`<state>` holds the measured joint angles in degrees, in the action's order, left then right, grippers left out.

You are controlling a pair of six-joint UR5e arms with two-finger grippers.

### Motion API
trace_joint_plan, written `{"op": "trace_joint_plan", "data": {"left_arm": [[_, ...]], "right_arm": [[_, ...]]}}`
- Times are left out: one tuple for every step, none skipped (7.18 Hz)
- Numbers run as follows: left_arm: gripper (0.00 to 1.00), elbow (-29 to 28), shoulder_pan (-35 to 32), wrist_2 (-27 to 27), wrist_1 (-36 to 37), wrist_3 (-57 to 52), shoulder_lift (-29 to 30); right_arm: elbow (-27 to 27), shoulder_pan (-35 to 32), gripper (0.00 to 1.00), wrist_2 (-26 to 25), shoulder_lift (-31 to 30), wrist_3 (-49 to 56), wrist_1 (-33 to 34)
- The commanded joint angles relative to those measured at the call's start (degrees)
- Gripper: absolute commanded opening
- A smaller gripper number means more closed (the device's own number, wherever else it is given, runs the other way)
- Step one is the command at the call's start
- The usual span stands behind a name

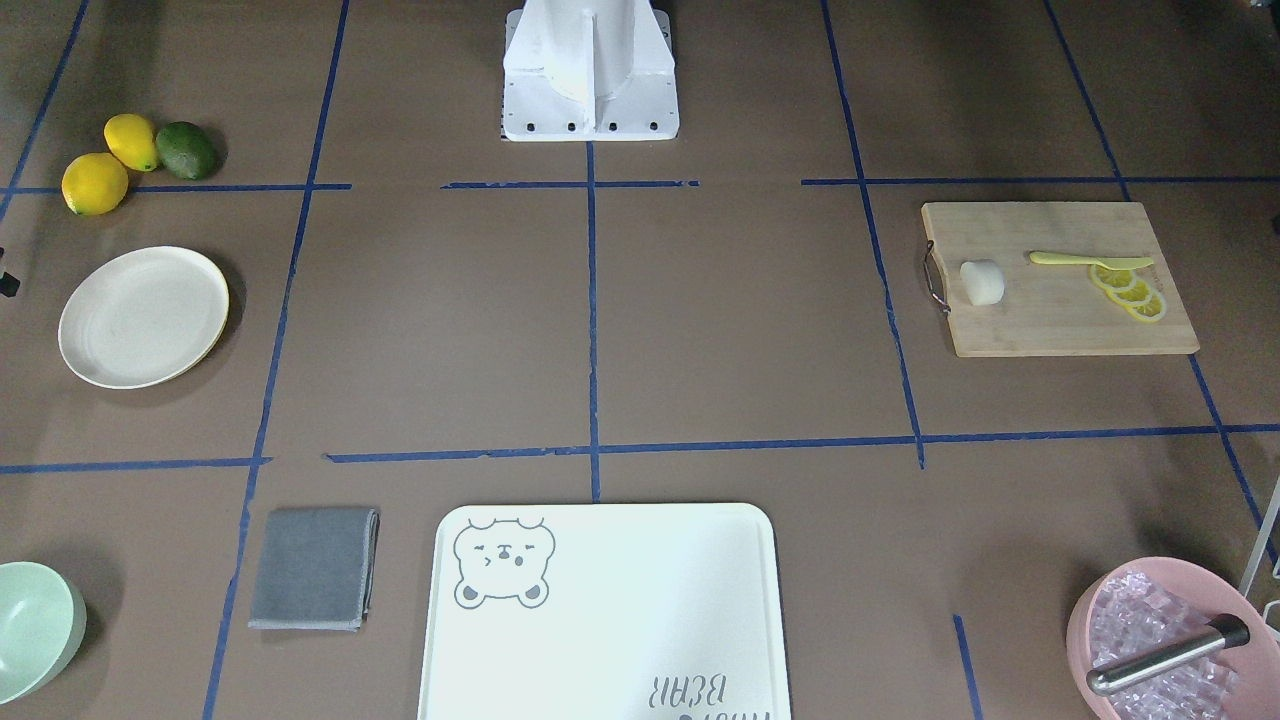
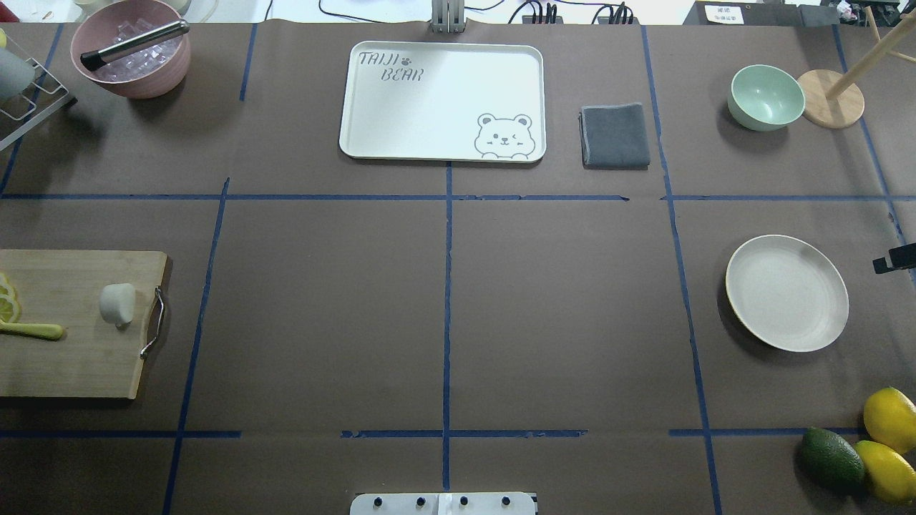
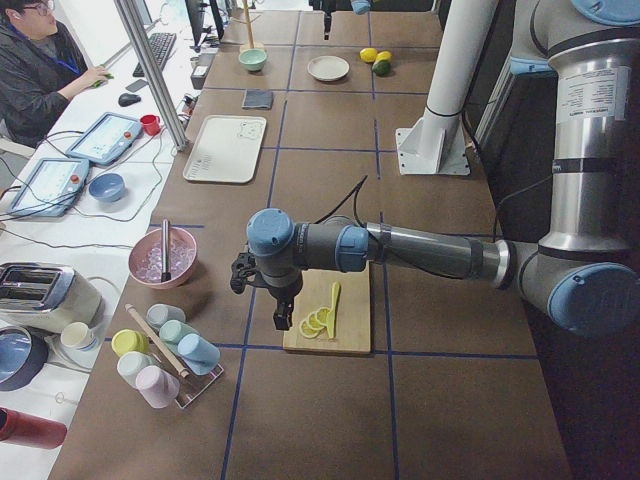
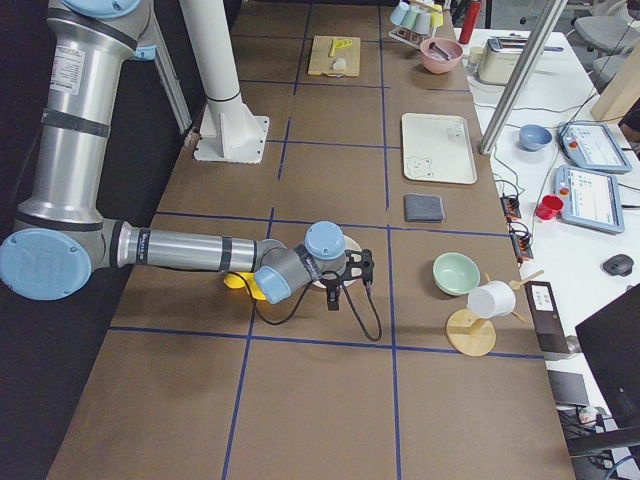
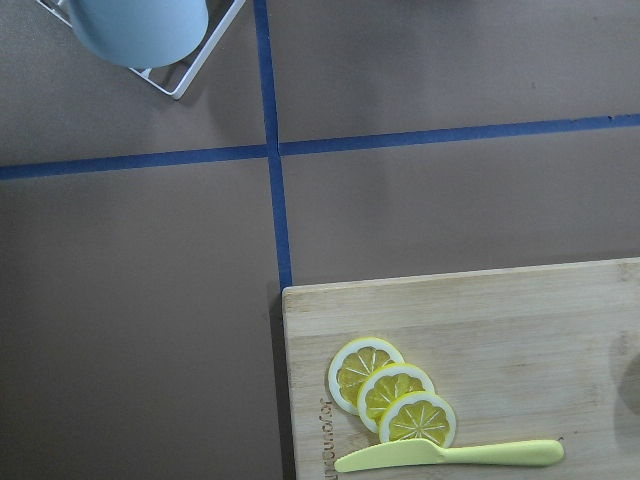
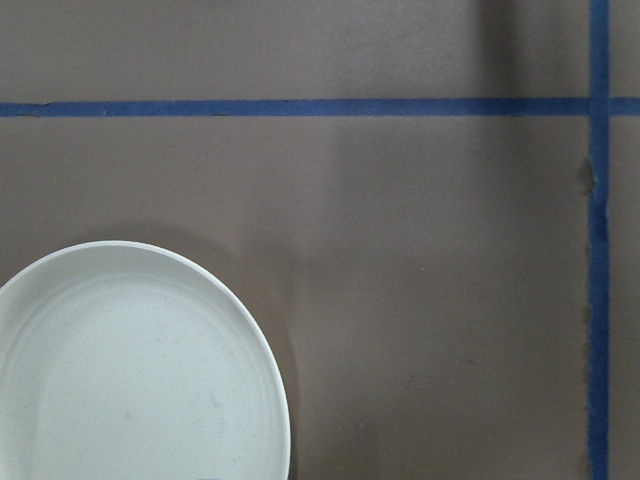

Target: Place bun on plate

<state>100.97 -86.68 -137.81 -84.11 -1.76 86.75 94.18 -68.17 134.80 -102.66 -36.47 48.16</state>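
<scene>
Tray [image 2: 444, 100] lettered "TAIJI BEAR"; bun [image 2: 118, 303] on board [image 2: 71, 357]; left hand [image 3: 282, 315], right hand [image 4: 334, 296]: cannot tell grip.

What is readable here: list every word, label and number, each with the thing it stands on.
"TAIJI BEAR", with a small paw print: on the white tray, beside its bear drawing.
Small print along the edge of the cutting board: too blurred to read.
Sticker on the left arm: too small to read.
Print on the white card beyond the table's far edge: too small to read.
</scene>
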Motion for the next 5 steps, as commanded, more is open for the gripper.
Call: {"op": "trace_joint_plan", "data": {"left_arm": [[1.00, -0.08, 0.19, 0.00, 0.00, 0.00, 0.00], [1.00, -0.08, 0.37, 0.00, 0.00, 0.00, 0.00], [1.00, -0.08, 0.37, 0.00, 0.00, 0.00, 0.00], [1.00, -0.08, 0.46, 0.00, 0.00, 0.00, 0.00], [1.00, -0.08, 0.55, 0.00, 0.00, 0.00, 0.00]], "right_arm": [[-1.18, 6.01, 1.00, -3.12, 0.09, -5.79, -4.21], [-2.49, 8.12, 1.00, -5.31, 0.44, -5.81, -4.39], [-2.86, 9.19, 1.00, -6.20, 0.53, -5.81, -4.39], [-3.12, 9.55, 0.98, -6.21, 0.53, -5.81, -4.39], [-3.47, 9.90, 0.90, -6.21, 0.53, -5.81, -4.39]]}}
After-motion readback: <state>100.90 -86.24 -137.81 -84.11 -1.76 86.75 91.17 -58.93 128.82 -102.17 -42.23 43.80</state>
